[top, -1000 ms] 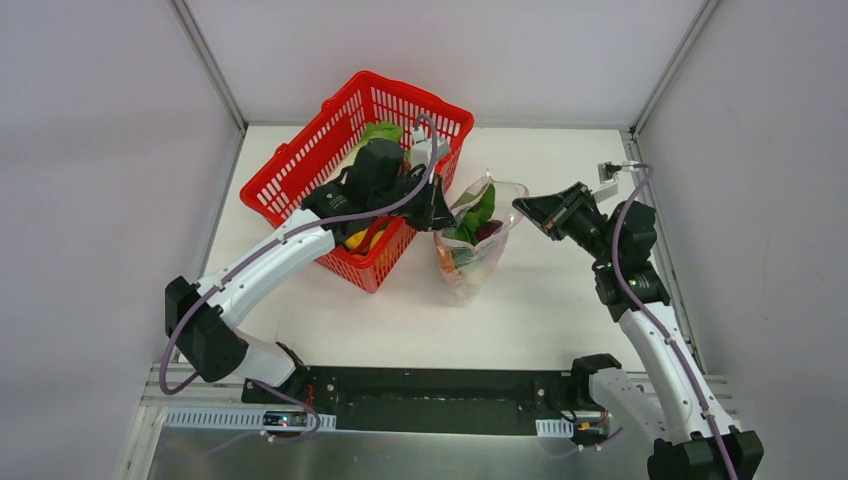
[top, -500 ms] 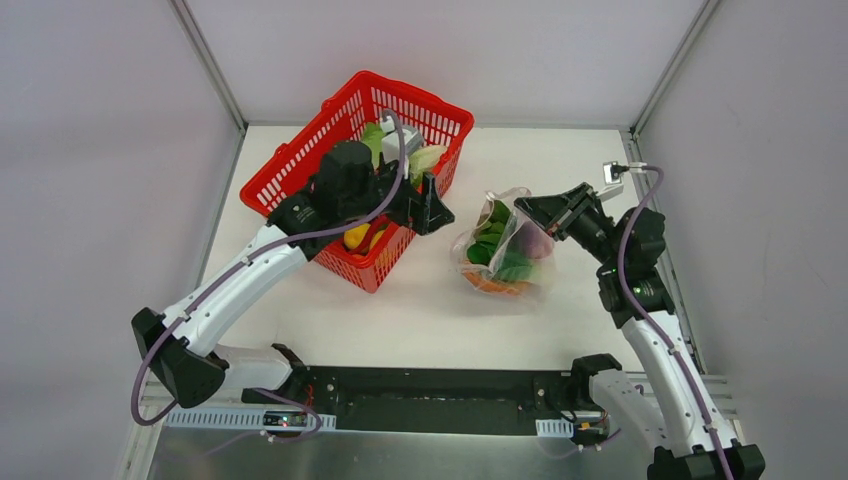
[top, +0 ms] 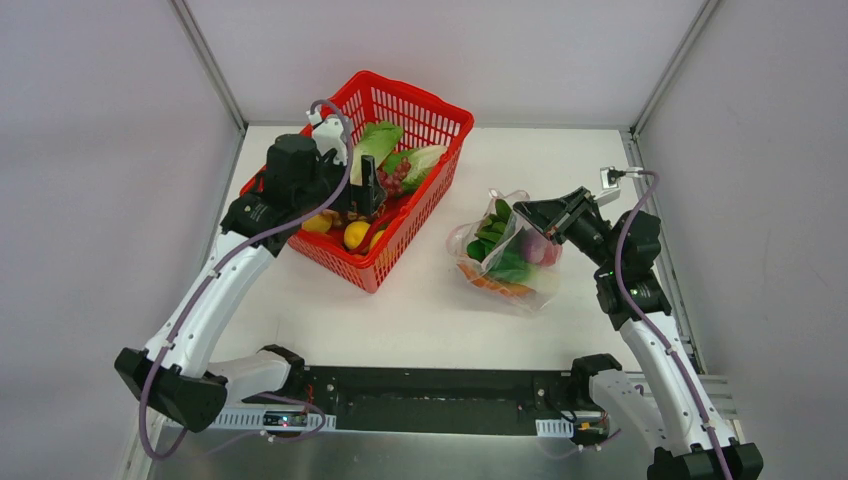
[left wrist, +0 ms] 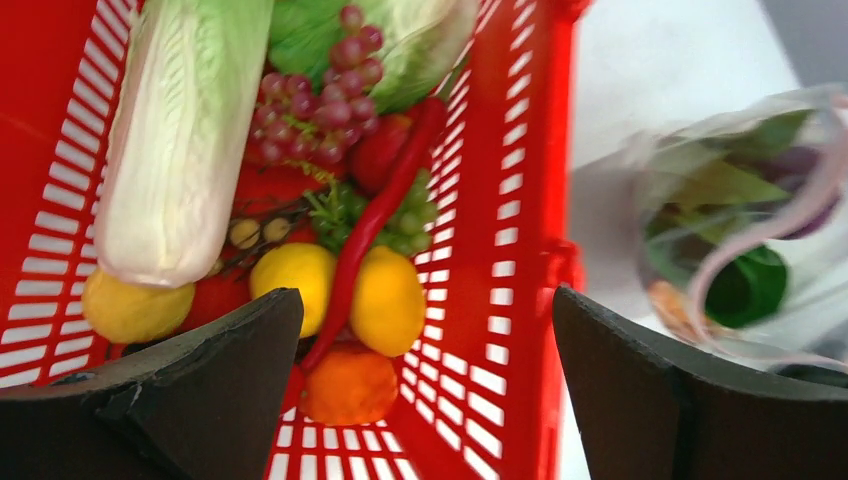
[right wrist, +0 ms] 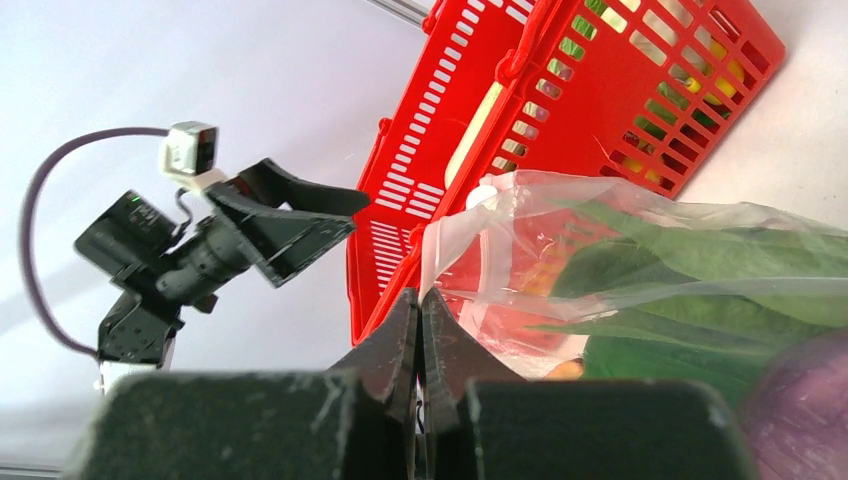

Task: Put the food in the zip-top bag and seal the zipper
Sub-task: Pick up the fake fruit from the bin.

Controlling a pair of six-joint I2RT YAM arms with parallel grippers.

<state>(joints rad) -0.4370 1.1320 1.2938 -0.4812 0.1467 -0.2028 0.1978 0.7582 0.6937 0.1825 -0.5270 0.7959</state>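
Note:
The clear zip-top bag (top: pixel 505 258) hangs from my right gripper above the white table to the right of the red basket, with green leaves (top: pixel 490 225), a purple piece and an orange piece inside. My right gripper (top: pixel 527 212) is shut on the bag's mouth edge, and the pinkish zipper (right wrist: pixel 437 245) strip runs out of its closed tips (right wrist: pixel 420 300). My left gripper (top: pixel 368 195) hangs open over the basket, nothing between its fingers (left wrist: pixel 425 305). Below it lie three yellow lemons (left wrist: pixel 290 285), an orange piece (left wrist: pixel 348 385), a red chili, purple grapes and a pale green bok choy (left wrist: pixel 180 130).
The red mesh basket (top: pixel 420 100) stands at the back left, its right wall (left wrist: pixel 520 200) between the left gripper and the bag (left wrist: pixel 740 230). Grey walls close in the table on three sides. A black base rail (top: pixel 430 400) runs along the near edge.
My left gripper has opened and swung left from the bag's mouth back over the basket. The bag has shifted right and hangs from the right gripper, which has stayed in place.

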